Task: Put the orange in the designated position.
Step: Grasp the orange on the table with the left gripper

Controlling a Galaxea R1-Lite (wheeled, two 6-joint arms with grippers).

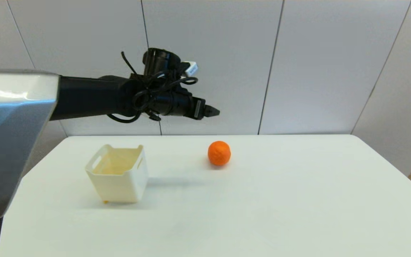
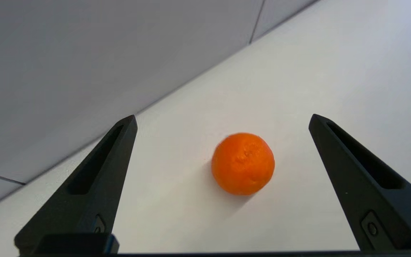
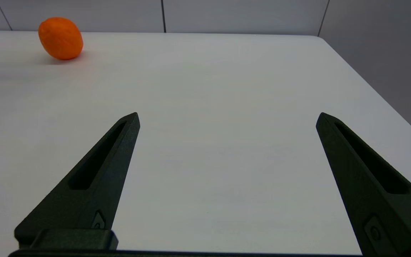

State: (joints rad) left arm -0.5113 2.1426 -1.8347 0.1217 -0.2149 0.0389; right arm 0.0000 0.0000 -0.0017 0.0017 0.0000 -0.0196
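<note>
- Orange (image 1: 219, 153) sits on the table (image 1: 262, 200), right of the bin (image 1: 118, 178)
- left gripper (image 1: 215, 111) hovers above it, jaws apart; should descend centred, then close gently
- right gripper (image 3: 227, 117) parked, jaws apart

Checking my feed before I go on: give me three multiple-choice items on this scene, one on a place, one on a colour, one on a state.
1. Where is the orange?
A. in the bin
B. on the table, apart from the bin
C. held in a gripper

2. What colour is the bin?
A. cream
B. blue
C. black

3. How is the left gripper?
A. shut on the orange
B. shut and empty
C. open, above the table

Key: 1 B, the fruit sits on the bare white table to the right of the bin. 2 A, its walls are cream. 3 C, the left wrist view shows its fingers spread with the orange lying beyond them.
</note>
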